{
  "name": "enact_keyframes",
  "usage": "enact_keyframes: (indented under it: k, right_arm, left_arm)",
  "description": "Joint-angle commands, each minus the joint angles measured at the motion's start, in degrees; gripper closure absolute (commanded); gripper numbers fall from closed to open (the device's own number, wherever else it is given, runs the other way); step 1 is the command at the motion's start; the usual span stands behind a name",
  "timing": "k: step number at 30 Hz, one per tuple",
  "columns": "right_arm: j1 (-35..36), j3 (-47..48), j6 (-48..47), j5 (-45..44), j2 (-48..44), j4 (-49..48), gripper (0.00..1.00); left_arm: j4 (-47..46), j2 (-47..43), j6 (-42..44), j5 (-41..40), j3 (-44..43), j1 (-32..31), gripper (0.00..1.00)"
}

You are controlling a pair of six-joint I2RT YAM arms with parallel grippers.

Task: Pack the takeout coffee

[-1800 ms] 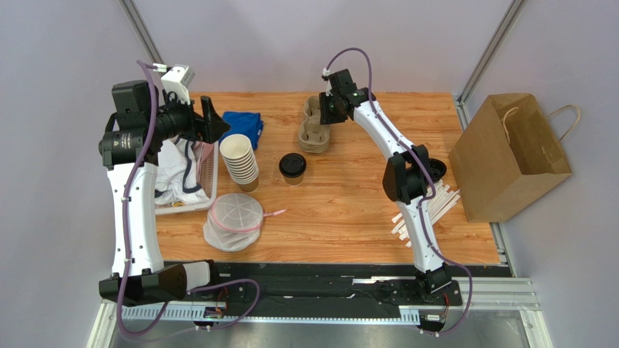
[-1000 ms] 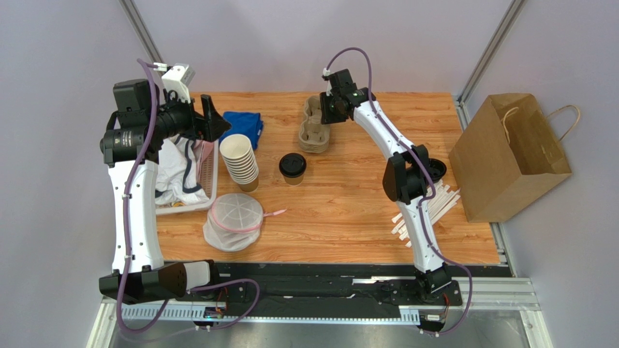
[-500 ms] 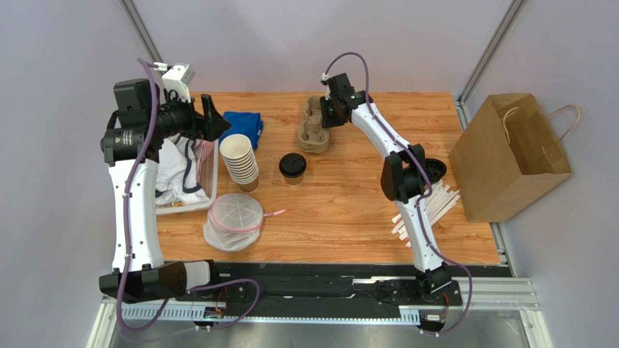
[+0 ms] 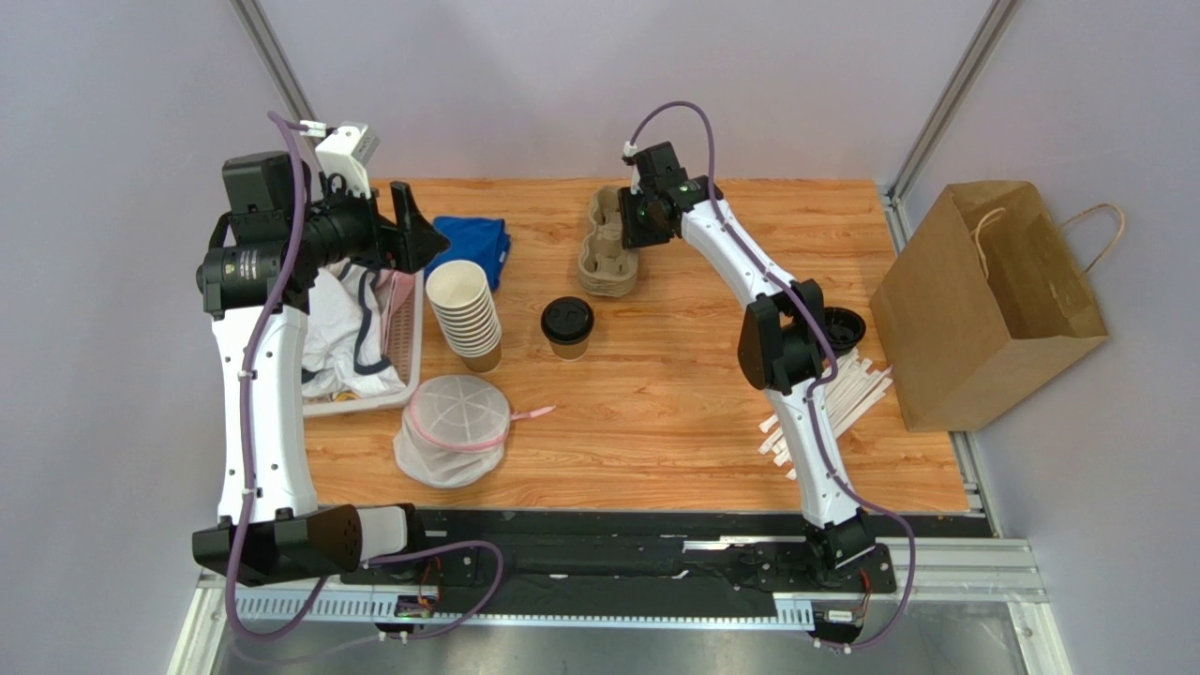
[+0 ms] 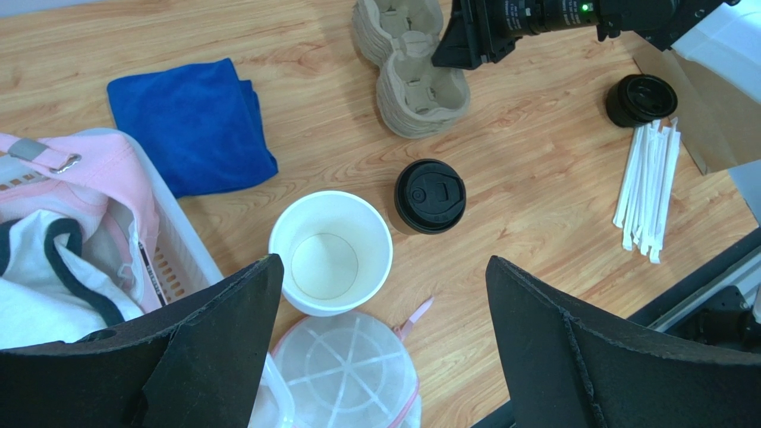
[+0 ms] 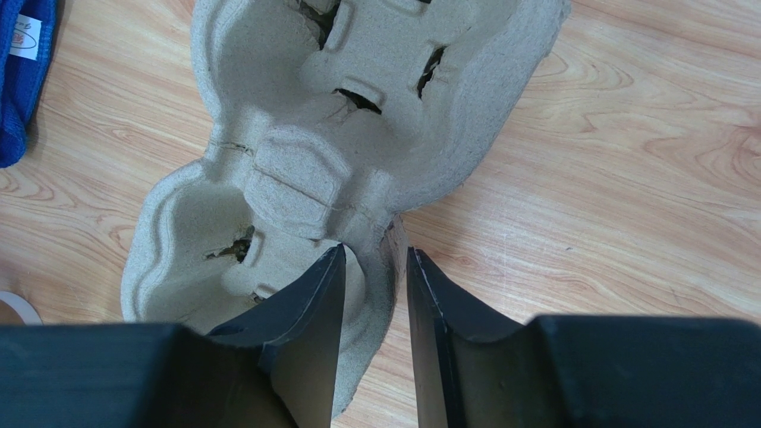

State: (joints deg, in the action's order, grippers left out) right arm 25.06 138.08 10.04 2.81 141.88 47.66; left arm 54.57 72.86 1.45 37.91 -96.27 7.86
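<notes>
Left hand gapes; right hand straddles carrier rim, grip unclear; cloth tag illegible.

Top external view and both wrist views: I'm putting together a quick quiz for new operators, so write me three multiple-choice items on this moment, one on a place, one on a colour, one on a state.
1. Where does the lidded coffee cup stand?
A. on a metal shelf
B. on the wooden table, beside the stack of paper cups
C. on top of a closed box

2. What colour is the folded cloth?
A. blue
B. red
C. yellow

3. How is the left gripper?
A. shut on a spoon
B. shut on nothing
C. open wide, holding nothing

Answers:
1 B: the top view shows it upright on bare wood next to the stack.
2 A: both the top and left wrist views show it blue.
3 C: the left wrist view shows its fingers far apart, with nothing between them.
</notes>
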Motion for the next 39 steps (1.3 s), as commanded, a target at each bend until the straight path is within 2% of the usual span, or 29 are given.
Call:
enact_keyframes:
  k: [1, 39]
  right_arm:
    - [0.25, 2.9, -0.81, -1.14, -2.84, -1.87, 0.65]
    - [0.78, 2.63, -1.25, -0.79, -5.04, -2.04, 0.68]
  left_arm:
    - [-1.39, 0.35, -0.93, 1.55, -1.82, -0.21, 0.07]
    - [-1.74, 0.97, -1.19, 2.69, -1.82, -0.21, 0.07]
